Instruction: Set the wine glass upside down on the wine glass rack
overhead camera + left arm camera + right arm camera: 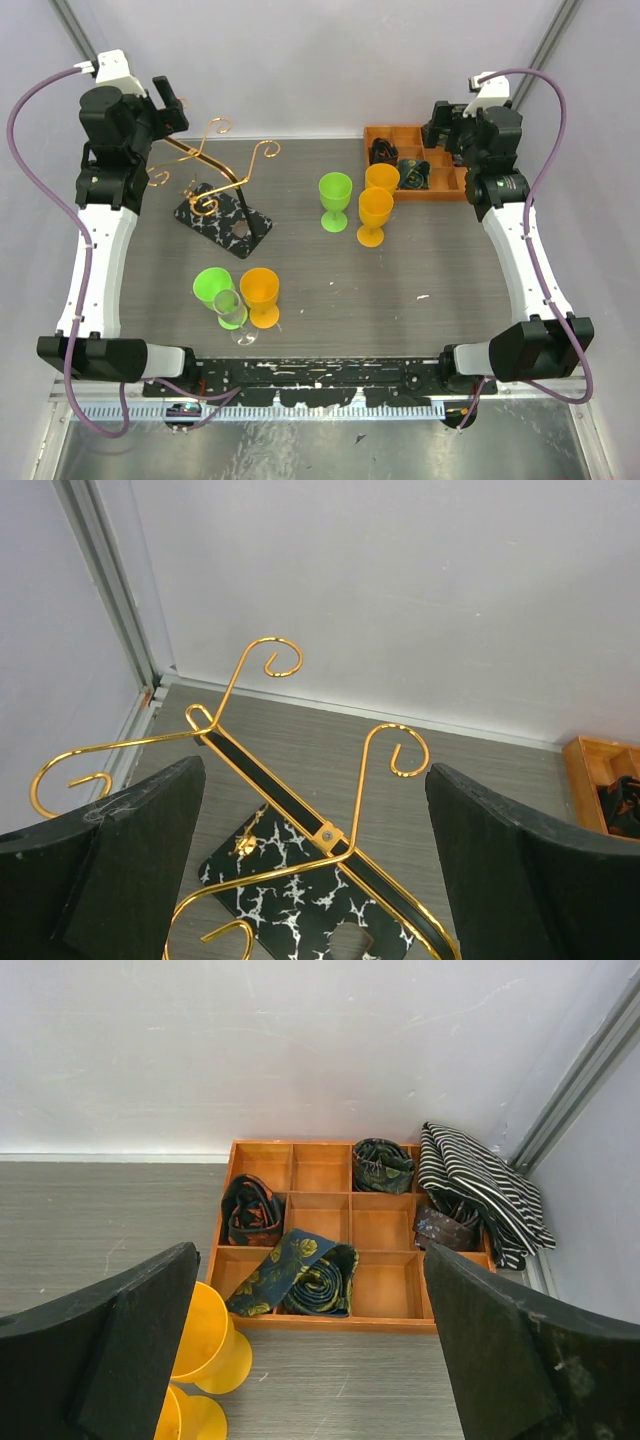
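Note:
The clear wine glass (pixel 231 313) stands upright near the table's front, between a green goblet (pixel 212 287) and an orange goblet (pixel 261 295). The gold wire wine glass rack (pixel 215 180) stands at the back left on its black marbled base (pixel 224 224); no glass hangs on it. It also shows in the left wrist view (pixel 330 832), just below my fingers. My left gripper (pixel 168 100) (pixel 312 772) is open and empty, raised above the rack. My right gripper (pixel 440 125) (pixel 308 1258) is open and empty at the back right, far from the glass.
An orange wooden tray (pixel 433 190) (pixel 385 1318) with rolled ties sits at the back right. A green goblet (pixel 335 200) and two orange goblets (pixel 381 180) (pixel 374 216) stand mid-table; the orange ones show in the right wrist view (pixel 205 1340). Walls close the back and sides.

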Tool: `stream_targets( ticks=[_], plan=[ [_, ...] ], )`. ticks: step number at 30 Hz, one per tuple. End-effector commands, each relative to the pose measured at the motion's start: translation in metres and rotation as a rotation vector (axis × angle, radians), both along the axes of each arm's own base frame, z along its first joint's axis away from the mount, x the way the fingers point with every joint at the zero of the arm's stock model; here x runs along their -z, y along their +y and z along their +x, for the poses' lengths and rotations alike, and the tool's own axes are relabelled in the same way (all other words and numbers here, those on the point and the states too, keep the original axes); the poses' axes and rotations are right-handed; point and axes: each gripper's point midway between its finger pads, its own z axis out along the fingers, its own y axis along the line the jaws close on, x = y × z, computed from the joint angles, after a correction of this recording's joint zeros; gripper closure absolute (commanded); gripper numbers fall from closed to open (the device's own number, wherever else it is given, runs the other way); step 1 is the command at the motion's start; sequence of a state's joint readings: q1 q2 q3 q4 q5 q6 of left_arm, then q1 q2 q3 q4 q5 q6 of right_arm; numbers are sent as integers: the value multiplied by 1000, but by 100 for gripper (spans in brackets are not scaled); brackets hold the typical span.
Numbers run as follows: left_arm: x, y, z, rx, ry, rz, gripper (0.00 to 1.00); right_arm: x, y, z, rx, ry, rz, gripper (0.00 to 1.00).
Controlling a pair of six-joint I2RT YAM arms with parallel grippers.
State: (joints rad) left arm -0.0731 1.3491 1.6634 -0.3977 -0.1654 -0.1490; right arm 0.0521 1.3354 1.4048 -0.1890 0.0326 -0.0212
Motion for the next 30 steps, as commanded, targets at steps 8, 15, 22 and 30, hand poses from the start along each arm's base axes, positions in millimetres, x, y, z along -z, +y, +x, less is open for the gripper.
stream_targets(
  ticks=[8,15,22,30],
  plan=[
    [-11,-15,17,89,-72,29,2,-33,3,5,-21,-99,6,0],
    [10,-7,47,62,76,122,2,-40,39,27,-194,-67,70,0],
    [12,29,80,-31,167,131,2,-50,108,57,-355,-37,115,0],
    [36,59,97,-224,243,78,2,-47,205,66,-600,-75,249,0]
  ],
)
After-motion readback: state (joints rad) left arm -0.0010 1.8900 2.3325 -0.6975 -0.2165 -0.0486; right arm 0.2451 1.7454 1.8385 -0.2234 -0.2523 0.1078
